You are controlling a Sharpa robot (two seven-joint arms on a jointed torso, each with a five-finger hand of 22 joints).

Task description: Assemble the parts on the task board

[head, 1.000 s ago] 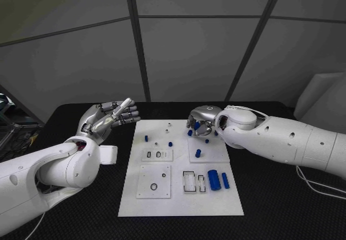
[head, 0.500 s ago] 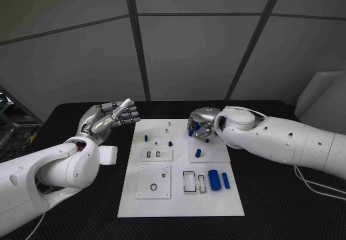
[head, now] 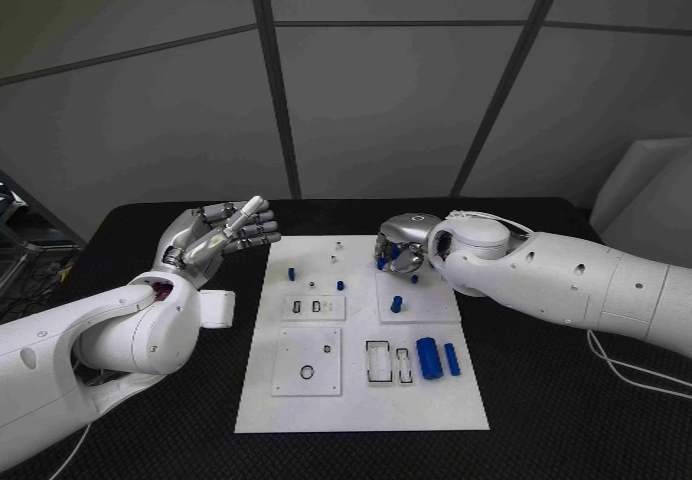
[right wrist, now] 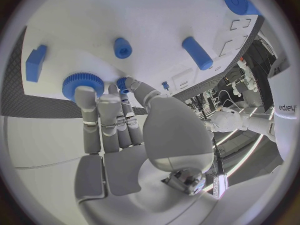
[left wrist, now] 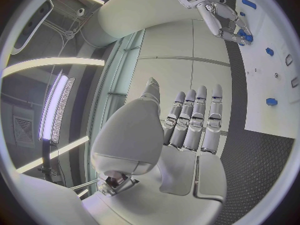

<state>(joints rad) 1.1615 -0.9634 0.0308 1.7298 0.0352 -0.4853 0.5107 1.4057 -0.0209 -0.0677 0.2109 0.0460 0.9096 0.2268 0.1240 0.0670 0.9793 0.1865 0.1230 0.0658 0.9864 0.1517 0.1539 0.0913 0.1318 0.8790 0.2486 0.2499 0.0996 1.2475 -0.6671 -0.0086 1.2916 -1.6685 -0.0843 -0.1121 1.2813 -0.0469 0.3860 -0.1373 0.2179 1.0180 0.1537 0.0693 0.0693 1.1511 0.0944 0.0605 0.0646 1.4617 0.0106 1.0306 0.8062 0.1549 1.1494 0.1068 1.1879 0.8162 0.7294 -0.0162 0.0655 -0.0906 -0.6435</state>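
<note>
Right hand over the task board (head: 361, 400), left hand beside it.
Right hand (head: 400, 250) pinches a small blue part (right wrist: 122, 84) beside a blue gear (right wrist: 82, 83); left hand (head: 219, 235) raised, fingers extended together, holding nothing.

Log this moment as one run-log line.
left hand: raised, holds nothing | right hand: fingers at blue toothed disc | white task board: two blue cylinders loose

I work in a lab test cell: grey panelled walls (head: 389, 110), a black table (head: 562, 400), strip lights (left wrist: 53, 110) overhead, cables (head: 635, 370) at the table's right edge.
</note>
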